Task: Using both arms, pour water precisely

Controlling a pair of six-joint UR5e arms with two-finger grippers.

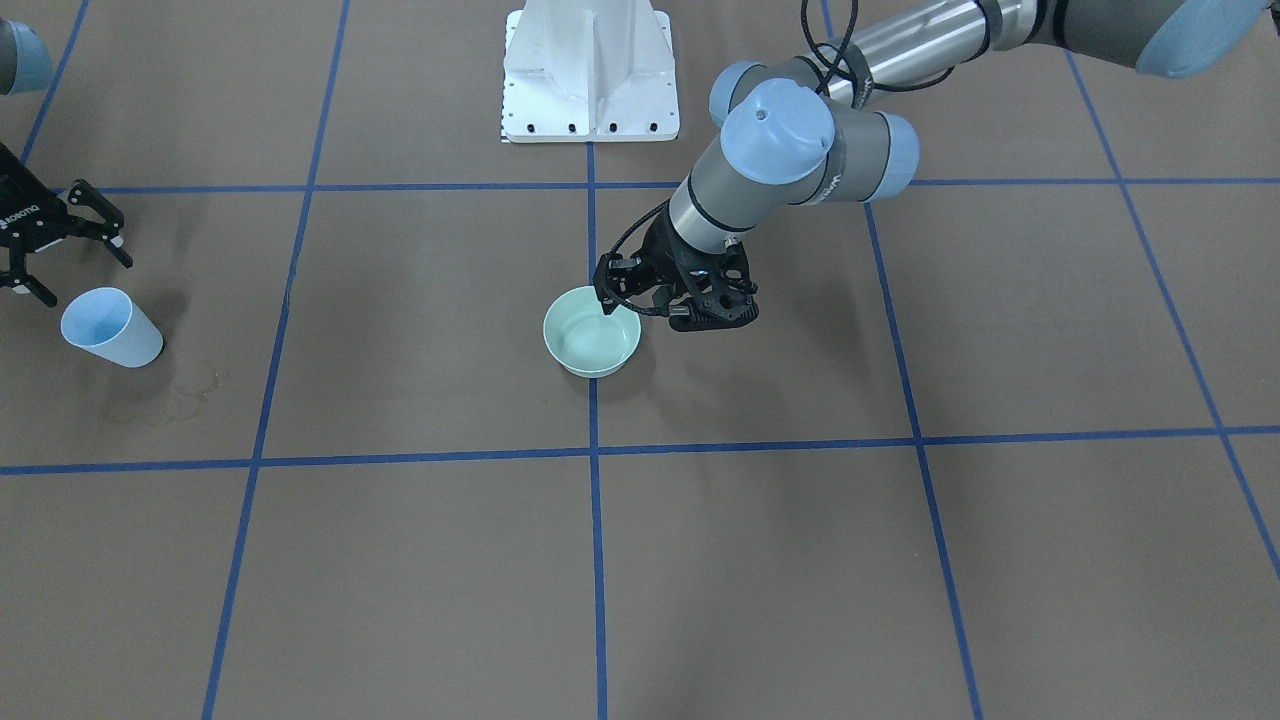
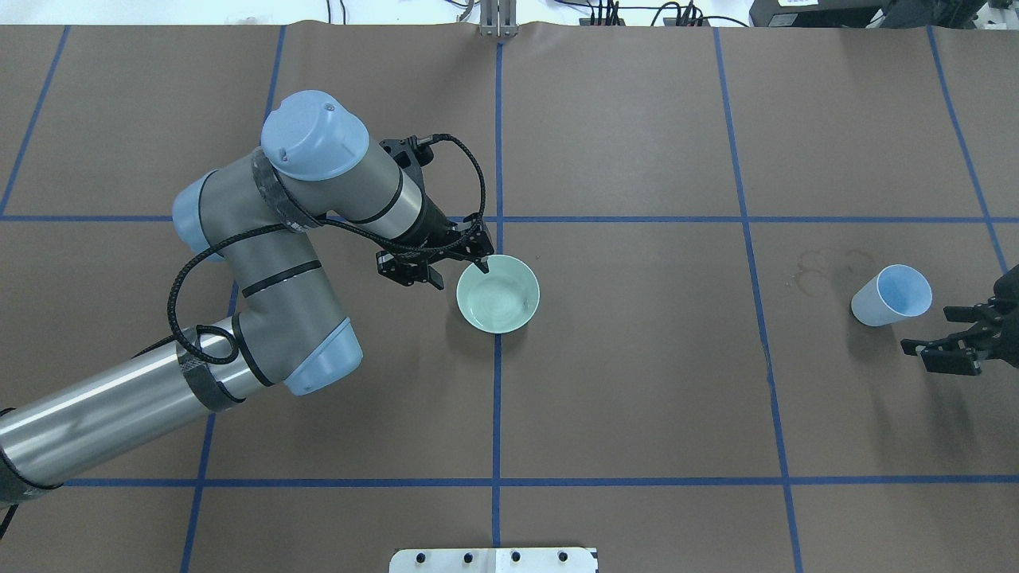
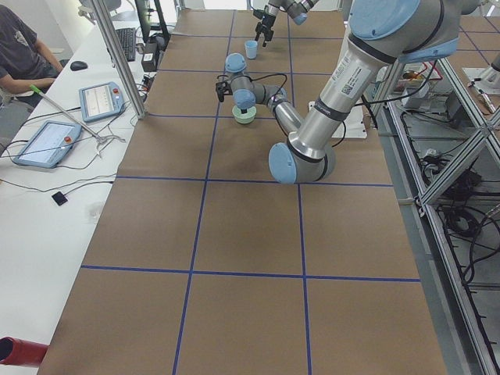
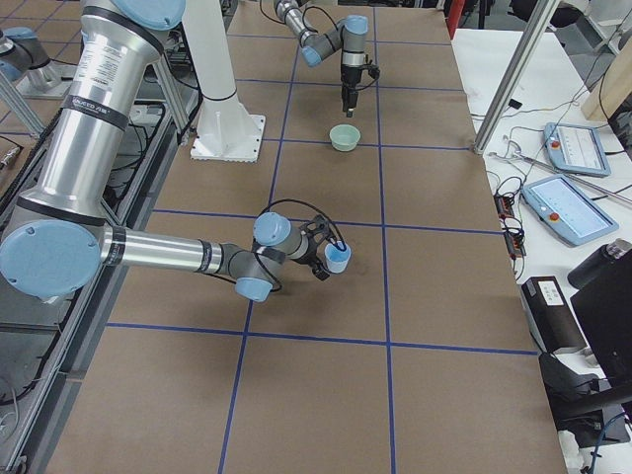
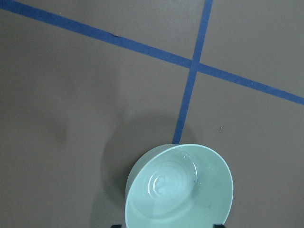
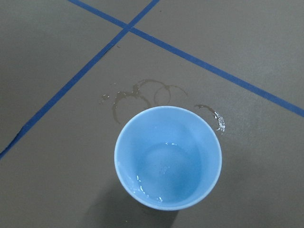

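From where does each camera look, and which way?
Front-facing: across the table, facing the white base; left arm on its right.
Overhead: behind that base, looking down; left arm on its left.
Exterior left: table's end; left arm near.
Exterior right: opposite end; right arm near.
Left wrist: down on the green bowl; no arm.
Right wrist: down into the blue cup; no arm.
Front-facing and overhead share green bowl and blue cup, mirrored.

left end effector spread; right one spread

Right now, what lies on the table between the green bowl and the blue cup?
In the overhead view, only bare table, crossed by one blue tape line, with dried ring stains near the cup.
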